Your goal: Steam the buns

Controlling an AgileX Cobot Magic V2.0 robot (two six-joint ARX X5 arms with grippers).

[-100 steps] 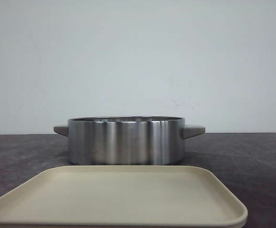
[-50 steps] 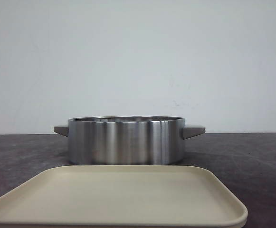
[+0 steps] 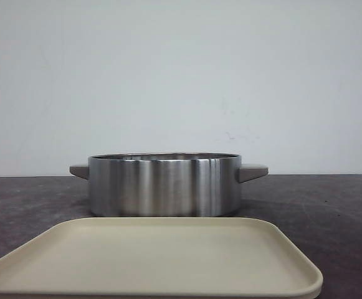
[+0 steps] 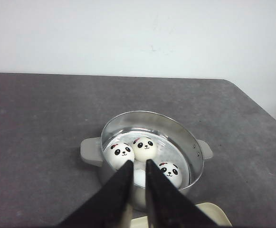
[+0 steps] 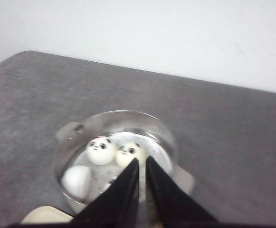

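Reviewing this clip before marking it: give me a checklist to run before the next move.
1. Panda-faced white buns inside round steel pot: ok, three faces visible, a fourth partly hidden.
2. Beige rectangular tray holds no buns: ok.
3. Left end effector holds nothing: ok.
4. Right end effector holds nothing: ok.
5. Pot lid present: cannot tell, none visible.

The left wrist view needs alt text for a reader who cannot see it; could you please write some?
Three white panda-faced buns sit inside a shallow steel pot with grey side handles on a dark grey table. The left gripper points at the pot, its black jaws a narrow gap apart and empty, with a beige tray corner showing beside them.
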